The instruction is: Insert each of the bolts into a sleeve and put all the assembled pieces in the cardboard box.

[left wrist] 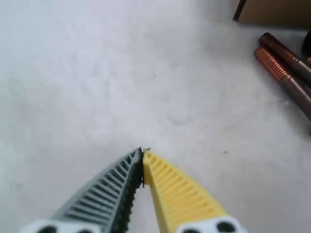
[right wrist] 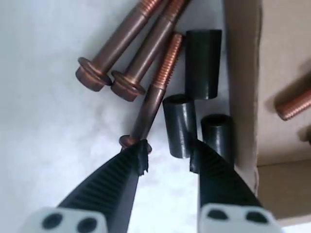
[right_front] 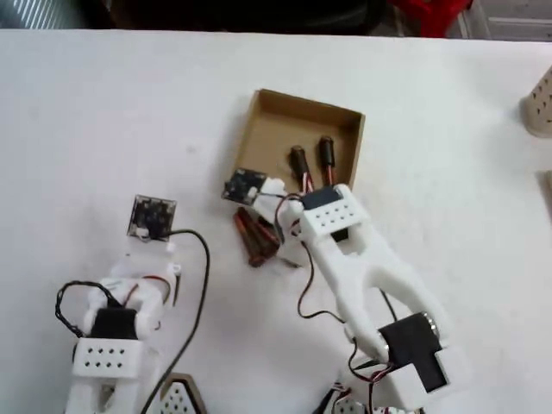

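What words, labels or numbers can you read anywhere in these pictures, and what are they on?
None can be read.
The cardboard box, the bolts, the sleeves and the table bear no legible print.
The small dark boards by the arms are too blurred to tell.

Three coppery bolts [right wrist: 120, 41] are lying loose beside three black sleeves [right wrist: 181, 125], right outside the open cardboard box [right_front: 276, 138] holding two sleeved bolts [right_front: 298, 160].
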`<move>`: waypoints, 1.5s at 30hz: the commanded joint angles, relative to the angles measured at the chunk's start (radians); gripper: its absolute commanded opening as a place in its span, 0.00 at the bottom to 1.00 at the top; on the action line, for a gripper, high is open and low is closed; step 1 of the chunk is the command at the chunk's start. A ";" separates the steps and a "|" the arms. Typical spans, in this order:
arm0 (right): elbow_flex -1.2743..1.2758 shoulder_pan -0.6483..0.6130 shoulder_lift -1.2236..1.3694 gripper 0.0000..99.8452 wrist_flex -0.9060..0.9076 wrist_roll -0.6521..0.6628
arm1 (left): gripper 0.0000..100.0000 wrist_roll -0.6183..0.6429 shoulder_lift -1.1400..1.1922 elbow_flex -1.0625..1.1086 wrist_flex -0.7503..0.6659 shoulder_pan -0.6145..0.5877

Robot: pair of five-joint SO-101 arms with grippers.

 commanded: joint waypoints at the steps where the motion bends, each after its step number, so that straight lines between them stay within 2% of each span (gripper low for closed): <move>1: 0.000 0.010 -0.044 0.13 -0.061 -0.002 | 0.02 -0.009 -0.013 -0.009 -0.026 -0.002; 7: -0.009 0.018 0.050 0.13 -0.111 0.018 | 0.02 -0.009 -0.013 -0.009 -0.026 -0.004; 11: -0.058 0.018 0.125 0.13 -0.076 0.066 | 0.02 -0.009 -0.013 -0.009 -0.026 -0.004; 21: -0.121 0.010 0.196 0.13 -0.054 0.069 | 0.02 -0.009 -0.013 -0.009 -0.026 -0.005; 26: -0.181 0.010 0.245 0.03 -0.008 0.069 | 0.02 -0.009 -0.013 -0.009 -0.026 -0.005; 38: -0.339 0.005 0.375 0.07 0.110 0.071 | 0.02 -0.009 -0.013 -0.009 -0.021 -0.005; 42: -0.336 -0.016 0.374 0.07 0.136 0.132 | 0.02 -0.009 -0.013 -0.009 -0.020 -0.007; 45: -0.333 -0.012 0.374 0.12 0.137 0.132 | 0.02 -0.009 -0.013 -0.009 -0.018 -0.007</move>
